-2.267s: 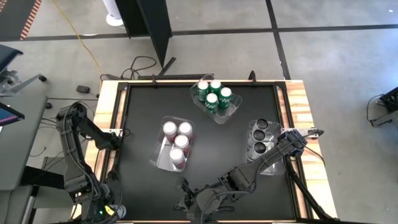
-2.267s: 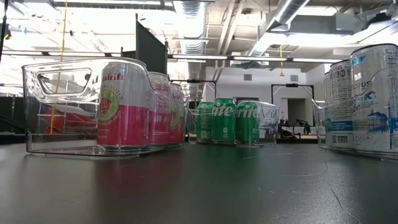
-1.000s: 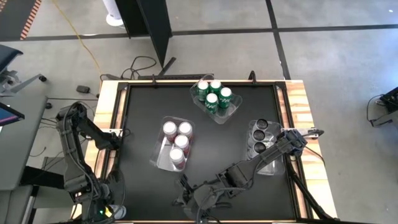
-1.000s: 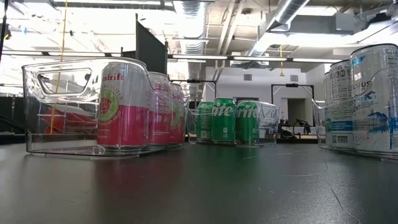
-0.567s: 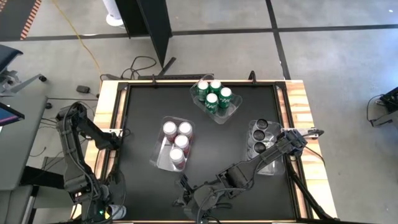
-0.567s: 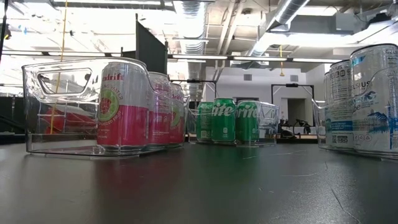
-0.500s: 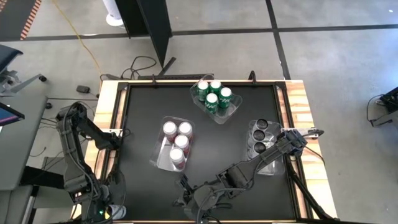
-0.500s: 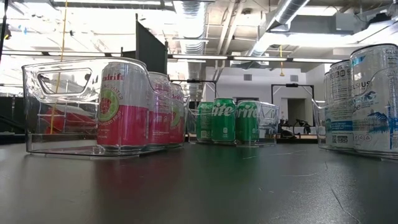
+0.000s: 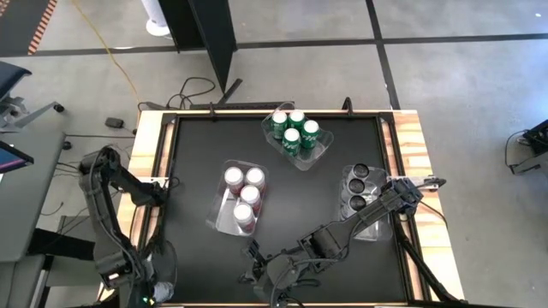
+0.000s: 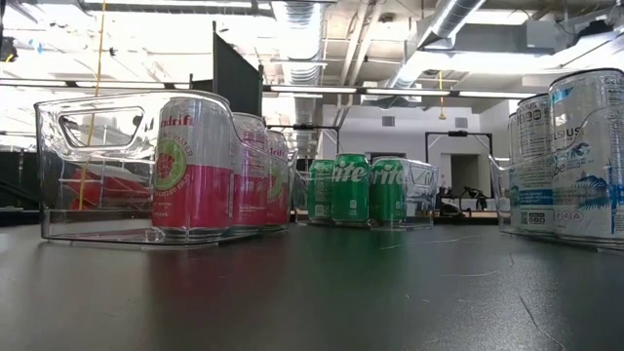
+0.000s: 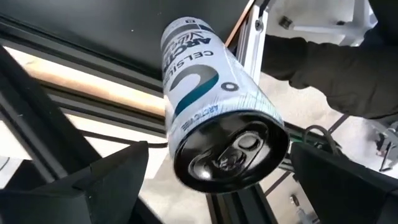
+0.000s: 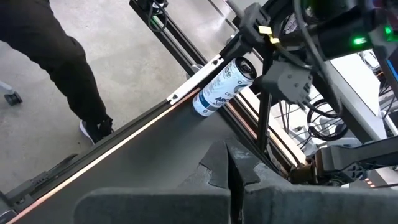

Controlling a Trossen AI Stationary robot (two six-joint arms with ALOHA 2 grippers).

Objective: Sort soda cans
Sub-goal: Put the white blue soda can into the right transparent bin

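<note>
A: From above, first the black table point(image 9: 197, 154). Then the left arm point(image 9: 98, 197), folded beside the table's left edge, and the right arm point(image 9: 360, 224), stretched low along the table's front edge.

B: Next, three clear bins on the table. Bin of green cans point(image 9: 321, 152) near the back edge, bin of pink cans point(image 9: 221, 218) at the middle, bin of dark-topped cans point(image 9: 374, 231) by the right edge.

A: All upright inside: green cans point(image 9: 291, 135), pink cans point(image 9: 242, 193), dark-topped cans point(image 9: 359, 186). Same from table height, but no arm there at all.

B: In the wrist views and from above, one more can: a pale can point(image 11: 211, 93), off the table at its front left corner.

A: Which way pointing?

B: Tilted, neither upright nor flat. Dark top end with the tab toward the left wrist camera, long axis running away toward the table's edge rail. From the right wrist, the same slant, lower end at the rail; touching or not, cannot tell.

A: Left gripper point(image 11: 217, 155)?

B: Fingers point(image 11: 93, 186) wide apart, one on each side of the pale can, a gap on both sides.

A: Right gripper point(image 12: 229, 163)?

B: Fingers pressed together, nothing between, low over the table's front part. Beyond the table there, a person's dark trouser leg point(image 12: 56, 56).
</note>
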